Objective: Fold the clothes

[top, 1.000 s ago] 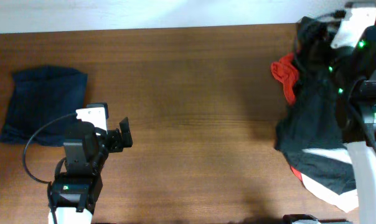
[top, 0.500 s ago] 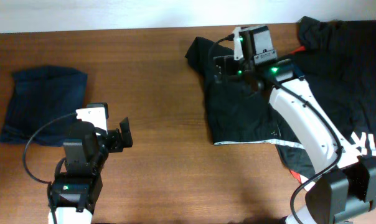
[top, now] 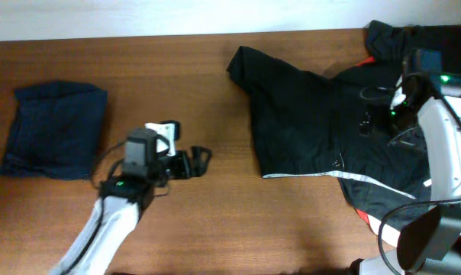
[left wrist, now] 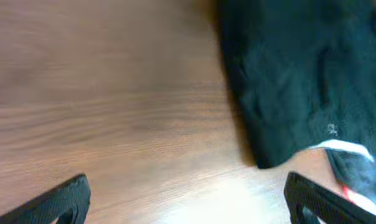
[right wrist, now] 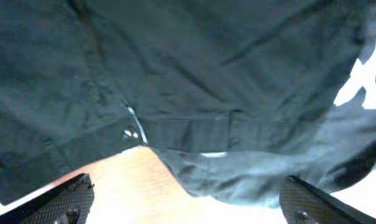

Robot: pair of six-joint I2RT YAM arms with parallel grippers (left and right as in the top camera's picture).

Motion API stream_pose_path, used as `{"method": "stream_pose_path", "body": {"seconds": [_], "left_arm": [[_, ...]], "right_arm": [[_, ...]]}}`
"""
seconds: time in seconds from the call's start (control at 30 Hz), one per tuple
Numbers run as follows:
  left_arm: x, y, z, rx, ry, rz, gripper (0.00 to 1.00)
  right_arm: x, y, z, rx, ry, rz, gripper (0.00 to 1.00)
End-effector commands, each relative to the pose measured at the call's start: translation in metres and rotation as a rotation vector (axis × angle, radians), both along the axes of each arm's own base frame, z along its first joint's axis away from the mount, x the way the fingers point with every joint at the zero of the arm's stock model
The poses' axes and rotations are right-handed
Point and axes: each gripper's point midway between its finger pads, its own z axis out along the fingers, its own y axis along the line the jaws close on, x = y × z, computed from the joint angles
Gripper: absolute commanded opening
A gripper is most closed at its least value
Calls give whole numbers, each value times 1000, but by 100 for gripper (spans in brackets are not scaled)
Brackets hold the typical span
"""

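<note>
Black shorts (top: pixel 307 126) lie spread on worktop (top: pixel 215 76), right of centre. Folded navy piece (top: pixel 55 130) at far left. L fingers (left wrist: pixel 63 199) wide, empty, over bare wood. R fingers (right wrist: pixel 70 199) wide, empty, above shorts.

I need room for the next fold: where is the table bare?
Bare wooden table between the folded dark navy cloth and the spread black shorts, beyond the left gripper. The right end is crowded: heaped dark garments.

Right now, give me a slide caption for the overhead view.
Black shorts spread at right on the table, navy garment far left, open left hand between them.
</note>
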Motion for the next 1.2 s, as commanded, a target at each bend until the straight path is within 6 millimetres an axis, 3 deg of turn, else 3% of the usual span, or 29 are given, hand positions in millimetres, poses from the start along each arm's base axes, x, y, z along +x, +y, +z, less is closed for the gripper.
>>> {"method": "stream_pose_path", "body": {"seconds": [0.0, 0.23, 0.37, 0.43, 0.47, 0.6, 0.67, 0.73, 0.8, 0.83, 0.87, 0.97, 1.03, 1.07, 1.17], "left_arm": [[3, -56, -21, -125, 80, -83, 99], [-3, -149, -66, -258, 102, -185, 99], [-18, -175, -99, -322, 235, -106, 98], [-22, -185, -102, -352, 249, -111, 84], [-27, -192, -104, -359, 250, -125, 72], [-23, -193, -102, -356, 218, -114, 5], [-14, -183, -95, -351, 170, -168, 1], [4, -152, -69, -395, 132, -231, 1], [30, -94, -16, -477, 60, -223, 1], [43, -50, 32, -544, -42, -209, 1], [50, -15, 67, -561, -139, -174, 1], [52, 85, 124, -525, -309, 51, 1], [42, 129, 133, -480, -345, 169, 1], [36, 146, 120, -424, -325, 218, 1], [30, 172, 60, -244, -167, 371, 1]], "right_arm": [[-6, -8, 10, -8, -18, -39, 99], [-5, -4, 10, 17, -25, -36, 99], [-5, -4, 10, 17, -25, -36, 99], [-5, -4, 10, 17, -25, -36, 99], [-4, -4, 10, 17, -26, -36, 99], [-4, -4, 10, 17, -26, -36, 99], [-4, -4, 10, 17, -25, -35, 99], [-4, -4, 10, 16, -26, -35, 99], [-3, -4, 10, 15, -30, -35, 99], [-2, -5, 10, 14, -34, -36, 99], [-2, -5, 10, 14, -36, -35, 99], [-2, -5, 10, 14, -36, -35, 99], [-2, -5, 10, 14, -36, -36, 98], [-2, -5, 10, 14, -36, -35, 99], [-2, -5, 10, 15, -36, -35, 99]]}}
